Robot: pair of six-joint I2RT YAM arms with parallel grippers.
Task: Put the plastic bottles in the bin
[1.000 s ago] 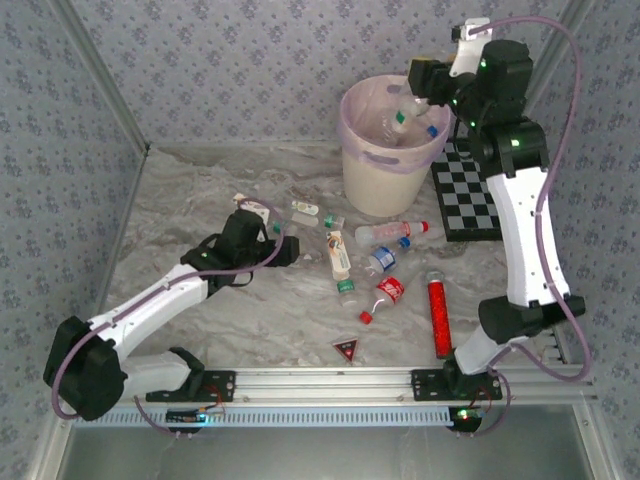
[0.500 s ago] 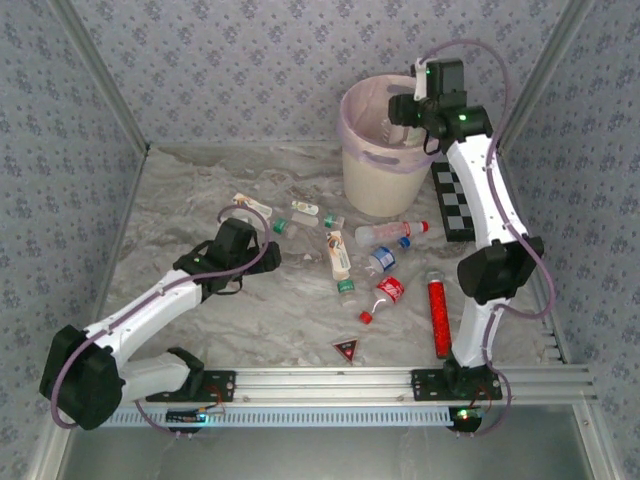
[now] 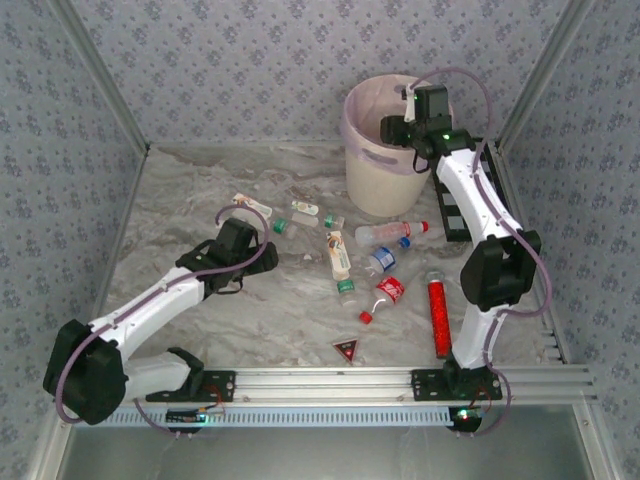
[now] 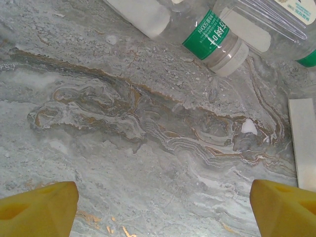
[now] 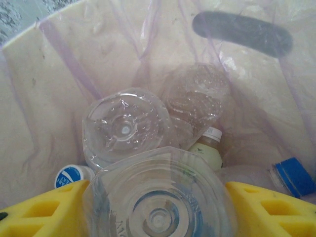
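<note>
Plastic bottle (image 5: 158, 187), clear, ringed base, gripped by right pincer (image 5: 158, 212) above bin (image 5: 49, 98), left pincer (image 4: 160, 210) agape, empty

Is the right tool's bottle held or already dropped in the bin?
Held: the bottle sits clamped in the right tool, above the bin.

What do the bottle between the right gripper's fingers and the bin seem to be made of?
Bottle: thin clear plastic, glossy; it is see-through, with moulded base rings. Bin: probably cream plastic, matte, smooth wall. Its liner: thin translucent pinkish film, wrinkled.
</note>
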